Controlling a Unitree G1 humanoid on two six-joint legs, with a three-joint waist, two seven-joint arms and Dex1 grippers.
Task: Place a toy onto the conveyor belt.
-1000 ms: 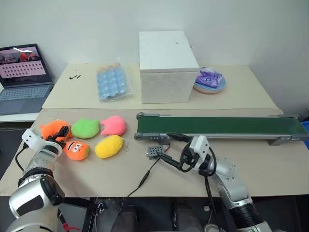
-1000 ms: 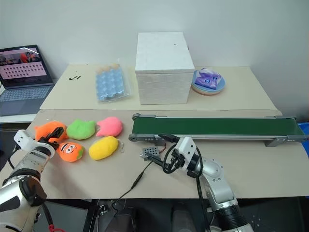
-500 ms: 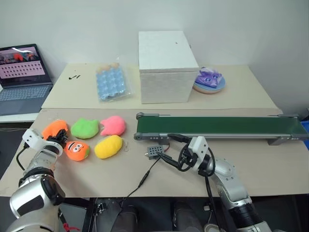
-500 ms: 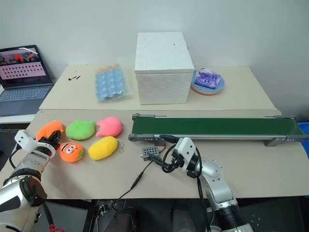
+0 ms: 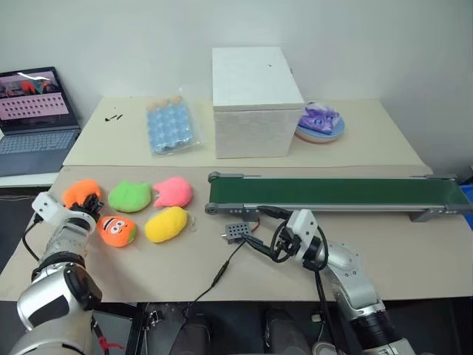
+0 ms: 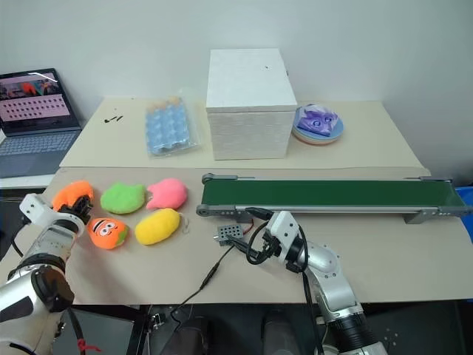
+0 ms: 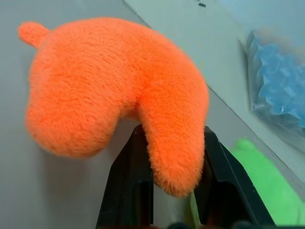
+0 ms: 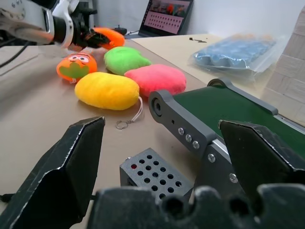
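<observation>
Tabletop, toy in left hand

Laptop cut by the picture's edge; conveyor belt far end likewise.

White box at 12 o'clock, blue pack at 11, laptop at 10, blue plate at 1, green, pink, yellow plush at 9.
</observation>
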